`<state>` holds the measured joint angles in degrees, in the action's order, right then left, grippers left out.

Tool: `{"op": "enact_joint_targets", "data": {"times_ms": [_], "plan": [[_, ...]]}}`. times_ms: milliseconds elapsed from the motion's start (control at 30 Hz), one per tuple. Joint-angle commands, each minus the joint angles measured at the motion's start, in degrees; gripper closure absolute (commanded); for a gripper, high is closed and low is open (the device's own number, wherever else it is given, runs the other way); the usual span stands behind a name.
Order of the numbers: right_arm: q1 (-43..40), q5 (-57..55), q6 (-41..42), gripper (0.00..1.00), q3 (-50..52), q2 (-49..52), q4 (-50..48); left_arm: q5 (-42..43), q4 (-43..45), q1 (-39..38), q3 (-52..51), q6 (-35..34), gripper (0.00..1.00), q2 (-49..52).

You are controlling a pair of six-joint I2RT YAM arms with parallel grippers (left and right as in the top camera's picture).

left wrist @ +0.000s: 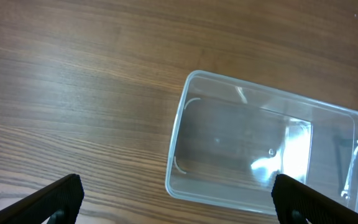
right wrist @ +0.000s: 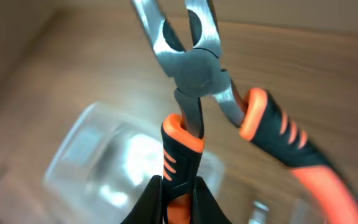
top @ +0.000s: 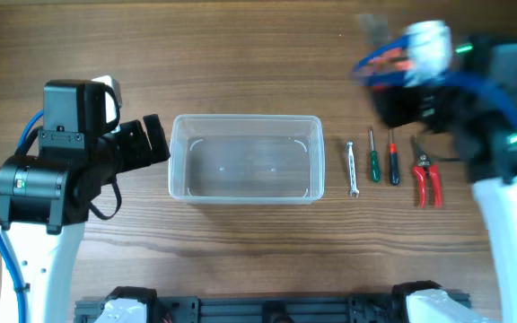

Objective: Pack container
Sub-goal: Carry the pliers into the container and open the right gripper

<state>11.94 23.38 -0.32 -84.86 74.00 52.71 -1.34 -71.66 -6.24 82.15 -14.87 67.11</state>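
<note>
The clear plastic container (top: 179,127) stands empty at the table's middle. It also shows in the left wrist view (left wrist: 179,149) and, blurred, in the right wrist view (right wrist: 98,168). My left gripper (top: 154,140) is open and empty just left of the container, its fingers (left wrist: 179,200) spread wide over the near rim. My right gripper (top: 393,76) is blurred, raised at the back right. It is shut (right wrist: 179,202) on one handle of orange-and-black pliers (right wrist: 194,68), whose jaws point away from the gripper.
To the right of the container lie a small wrench (top: 352,168), a green-handled screwdriver (top: 374,161), a red-handled screwdriver (top: 393,166) and red-handled cutters (top: 426,179), side by side on the wooden table.
</note>
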Motion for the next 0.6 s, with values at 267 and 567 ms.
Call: {"op": "enact_joint_targets", "data": {"times_ms": [267, 567], "plan": [[28.7, -13.6, -16.5, 0.96, -0.5, 29.4, -6.2, 0.9, 0.2, 0.3, 0.5, 1.2, 0.00, -0.4], [28.8, -13.6, -32.6, 0.96, -0.5, 46.2, -16.7, 0.9, 0.2, 0.4, 0.5, 1.2, 0.00, -0.4]]}}
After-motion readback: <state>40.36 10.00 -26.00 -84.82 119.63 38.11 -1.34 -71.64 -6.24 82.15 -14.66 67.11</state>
